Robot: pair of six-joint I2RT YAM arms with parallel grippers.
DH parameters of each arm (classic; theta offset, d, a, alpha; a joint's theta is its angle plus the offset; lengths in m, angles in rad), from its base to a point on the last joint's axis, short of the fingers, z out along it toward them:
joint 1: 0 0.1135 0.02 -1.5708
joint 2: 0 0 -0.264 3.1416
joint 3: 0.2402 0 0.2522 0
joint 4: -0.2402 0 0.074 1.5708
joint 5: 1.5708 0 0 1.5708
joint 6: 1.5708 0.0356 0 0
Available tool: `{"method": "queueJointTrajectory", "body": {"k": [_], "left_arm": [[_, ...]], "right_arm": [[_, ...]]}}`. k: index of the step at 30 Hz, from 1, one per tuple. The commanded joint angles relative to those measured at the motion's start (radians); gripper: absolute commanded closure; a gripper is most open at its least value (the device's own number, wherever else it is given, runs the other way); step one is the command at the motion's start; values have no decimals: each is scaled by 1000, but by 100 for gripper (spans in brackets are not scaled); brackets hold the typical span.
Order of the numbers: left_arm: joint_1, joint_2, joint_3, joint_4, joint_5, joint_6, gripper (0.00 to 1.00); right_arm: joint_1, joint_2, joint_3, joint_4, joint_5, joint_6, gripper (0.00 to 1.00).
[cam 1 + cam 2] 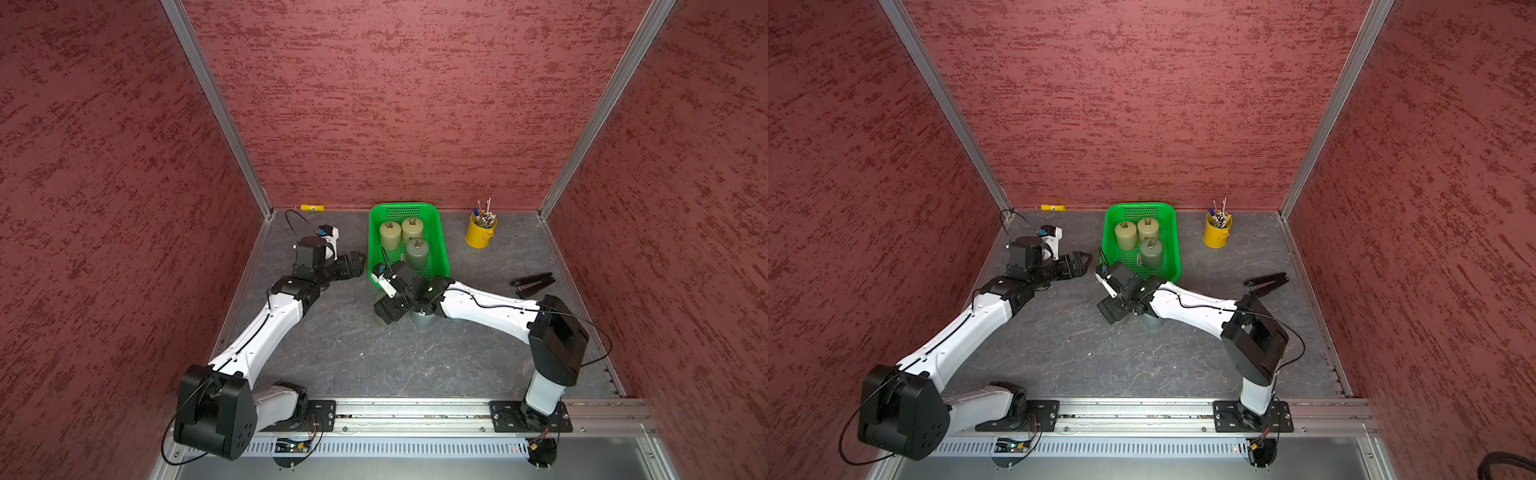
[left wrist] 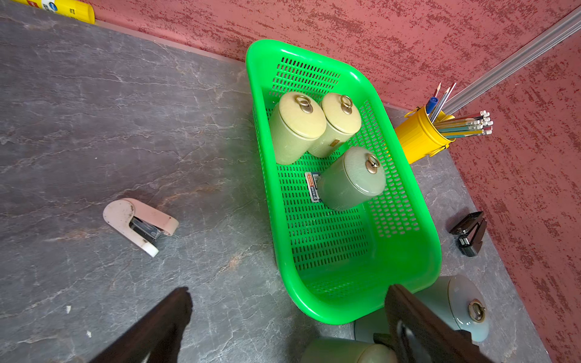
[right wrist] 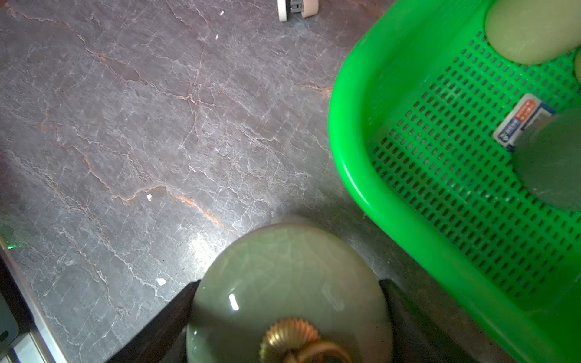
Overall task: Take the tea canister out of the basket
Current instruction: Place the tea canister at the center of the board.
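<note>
The green basket [image 1: 403, 205] stands at the back of the table and holds three lidded tea canisters: two cream ones [image 1: 390, 235] [image 1: 412, 228] and a grey-green one [image 1: 417, 252]. My right gripper [image 3: 289, 283] is shut on a pale green tea canister [image 3: 289, 298] just outside the basket's near corner [image 3: 361, 176], low over the table. A blue-grey canister [image 1: 422, 321] stands on the table beside it. My left gripper [image 1: 357, 262] hangs open and empty by the basket's left wall, its fingers [image 2: 176, 314] spread wide.
A yellow bucket of pencils [image 1: 480, 232] stands right of the basket. A black stapler [image 1: 534, 284] lies near the right wall. A white stapler [image 2: 138, 224] lies left of the basket, under my left arm. A yellow tube [image 1: 311, 207] rests against the back wall.
</note>
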Motion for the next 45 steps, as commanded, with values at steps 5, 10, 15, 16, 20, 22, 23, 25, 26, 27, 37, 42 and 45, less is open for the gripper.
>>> {"method": "queueJointTrajectory", "body": {"k": [5, 10, 15, 16, 20, 22, 23, 25, 26, 27, 37, 42, 45], "left_arm": [[-4, 1, -5, -1, -13, 10, 0], [-4, 2, -7, 0, -16, 9, 0], [-4, 2, -4, 4, -5, 12, 0], [-4, 2, -5, 7, -1, 12, 0], [-5, 4, -4, 5, -6, 12, 0], [-3, 5, -4, 5, -8, 13, 0], [-2, 5, -4, 6, -8, 13, 0], [-3, 6, -4, 6, -7, 12, 0], [-2, 7, -5, 6, -7, 12, 0], [-2, 7, -6, 7, -9, 13, 0], [-5, 4, -11, 4, -12, 13, 0], [-4, 1, -10, 5, -12, 10, 0], [-4, 1, -10, 5, -13, 10, 0]], "right_arm": [[5, 10, 11, 98, 33, 27, 98], [4, 22, 10, 97, 48, 27, 82], [4, 36, 10, 98, 62, 30, 74], [5, 40, 11, 98, 63, 32, 73], [5, 51, 10, 99, 68, 38, 64], [6, 52, 8, 102, 72, 40, 54], [5, 54, 9, 103, 76, 42, 48], [5, 55, 8, 104, 79, 43, 41], [6, 56, 11, 101, 82, 44, 39], [5, 60, 12, 96, 85, 45, 35], [6, 44, -2, 116, 59, 55, 2], [6, 3, -20, 131, 51, 60, 1], [6, -40, -35, 142, 67, 54, 1]]}}
